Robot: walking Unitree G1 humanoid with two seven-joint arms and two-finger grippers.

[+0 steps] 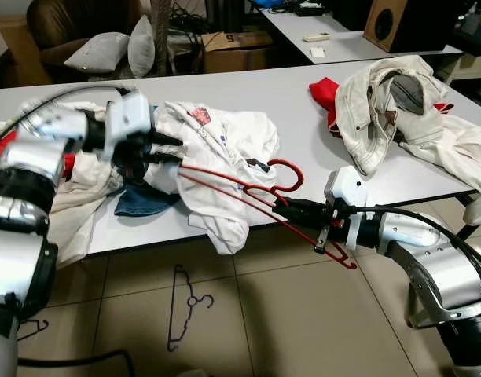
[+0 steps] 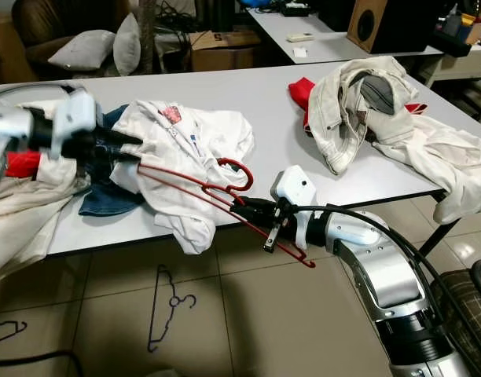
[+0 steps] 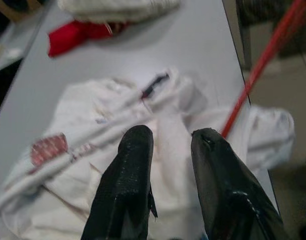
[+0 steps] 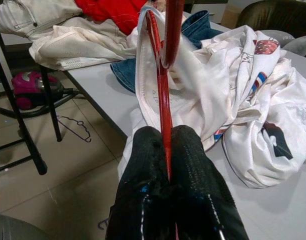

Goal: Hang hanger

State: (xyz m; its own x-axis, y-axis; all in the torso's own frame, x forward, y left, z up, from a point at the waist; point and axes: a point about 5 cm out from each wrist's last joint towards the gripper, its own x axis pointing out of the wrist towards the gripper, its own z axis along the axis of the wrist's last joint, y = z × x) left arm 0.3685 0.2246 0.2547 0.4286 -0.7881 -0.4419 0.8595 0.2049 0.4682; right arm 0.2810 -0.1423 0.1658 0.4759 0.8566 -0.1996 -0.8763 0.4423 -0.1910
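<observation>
Pinching red hanger [image 1: 248,188]: right gripper [image 1: 291,210]; hanger's long axis toward 10 o'clock, left gripper [image 1: 171,149] parted over shirt [image 1: 225,149].

red hanger [image 1: 248,191] – glossy, smooth | white shirt [image 1: 217,149] – soft matt cloth | table [image 1: 264,94] – smooth matt

We get even, bright indoor light, soft shadows under the table [image 1: 319,102]. Head views sharp except for the blurred left arm and gripper. Left wrist view is blurred; right wrist view soft on the near fingers [image 4: 193,165].
</observation>
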